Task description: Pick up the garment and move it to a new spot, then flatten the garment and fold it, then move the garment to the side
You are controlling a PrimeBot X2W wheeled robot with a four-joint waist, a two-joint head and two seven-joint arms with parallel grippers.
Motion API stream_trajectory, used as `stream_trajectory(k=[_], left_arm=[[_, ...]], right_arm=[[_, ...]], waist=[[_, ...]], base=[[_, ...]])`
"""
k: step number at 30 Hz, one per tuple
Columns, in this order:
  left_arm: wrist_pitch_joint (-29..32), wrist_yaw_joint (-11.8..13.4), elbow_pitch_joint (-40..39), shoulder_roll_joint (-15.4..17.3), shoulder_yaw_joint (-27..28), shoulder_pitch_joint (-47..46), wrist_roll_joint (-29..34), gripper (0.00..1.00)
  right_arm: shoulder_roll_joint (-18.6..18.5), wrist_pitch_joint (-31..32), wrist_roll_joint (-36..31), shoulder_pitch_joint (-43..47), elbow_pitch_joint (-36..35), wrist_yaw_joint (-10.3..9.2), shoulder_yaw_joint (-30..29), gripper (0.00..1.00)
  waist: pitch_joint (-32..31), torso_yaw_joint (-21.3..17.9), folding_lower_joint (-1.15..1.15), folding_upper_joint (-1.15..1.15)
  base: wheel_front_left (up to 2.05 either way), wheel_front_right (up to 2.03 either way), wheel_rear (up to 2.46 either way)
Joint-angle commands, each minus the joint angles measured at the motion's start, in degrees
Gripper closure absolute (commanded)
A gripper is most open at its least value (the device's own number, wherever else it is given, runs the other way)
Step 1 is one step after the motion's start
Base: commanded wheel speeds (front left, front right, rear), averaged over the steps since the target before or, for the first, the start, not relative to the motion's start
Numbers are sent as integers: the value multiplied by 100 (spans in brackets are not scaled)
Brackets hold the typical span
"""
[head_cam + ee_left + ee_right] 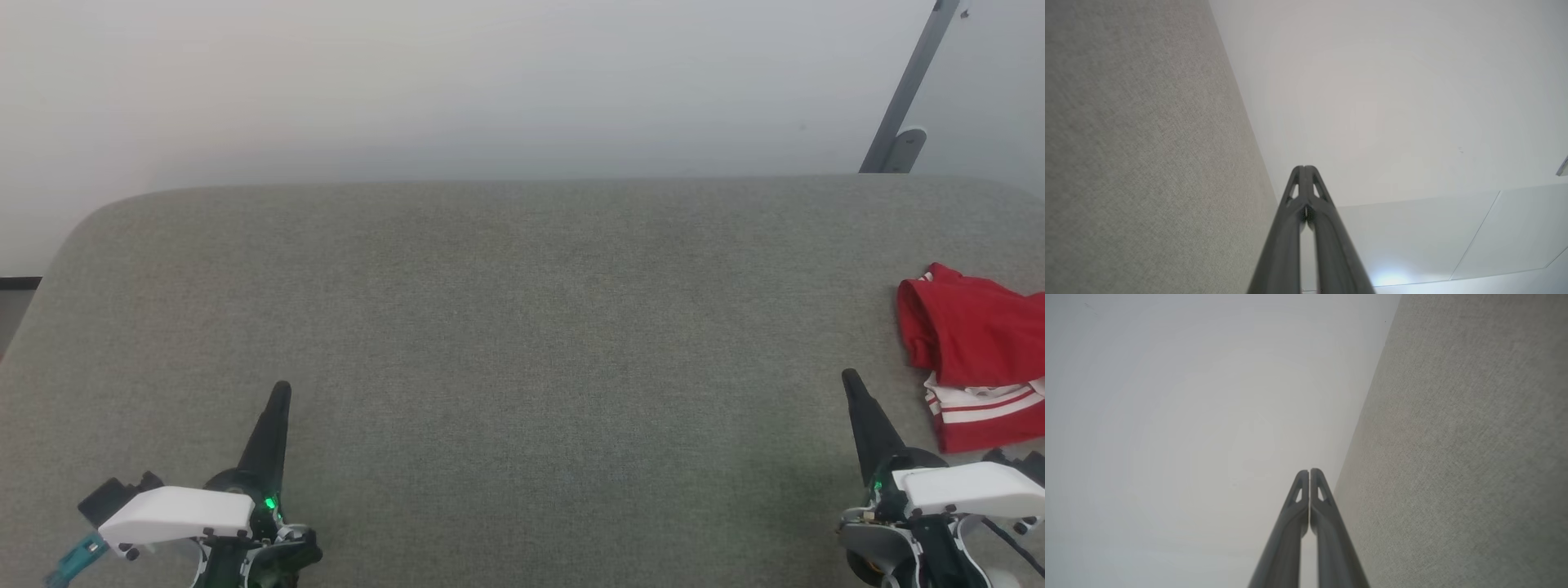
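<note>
Garment (976, 343) lies folded beside right claw (849, 376), which like left claw (282, 387) points forward, pinched together, empty.

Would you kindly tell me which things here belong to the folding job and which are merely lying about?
Job: red shirt; left gripper; right gripper, both jaws shut.
Lying about: grey padded surface; metal strut; white wall.

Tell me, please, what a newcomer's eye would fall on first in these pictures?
The bright red garment stands out, lying folded at the far right edge of the head view on the wide grey fabric surface. Next come the left gripper and right gripper at the lower corners, jaws shut and holding nothing.
</note>
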Motion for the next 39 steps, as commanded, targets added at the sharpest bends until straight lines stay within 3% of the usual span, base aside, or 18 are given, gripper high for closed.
stream_trajectory(k=[1, 17, 39], left_arm=[[38, -14, -46, -24, 32, -113, -138, 100], [208, -16, -81, -169, 98, -149, -558, 100], [203, -16, -80, -164, 91, -148, -549, 100]], right_arm=[[22, 44, 121, -90, -49, 2, -10, 100], [59, 168, 731, -133, -67, 2, -19, 100], [57, 159, 709, -128, -65, 2, -15, 100]], waist=[[2, -1, 0, 0], [23, -19, 0, 0], [24, -20, 0, 0]], base=[[0, 0, 0], [0, 0, 0], [0, 0, 0]])
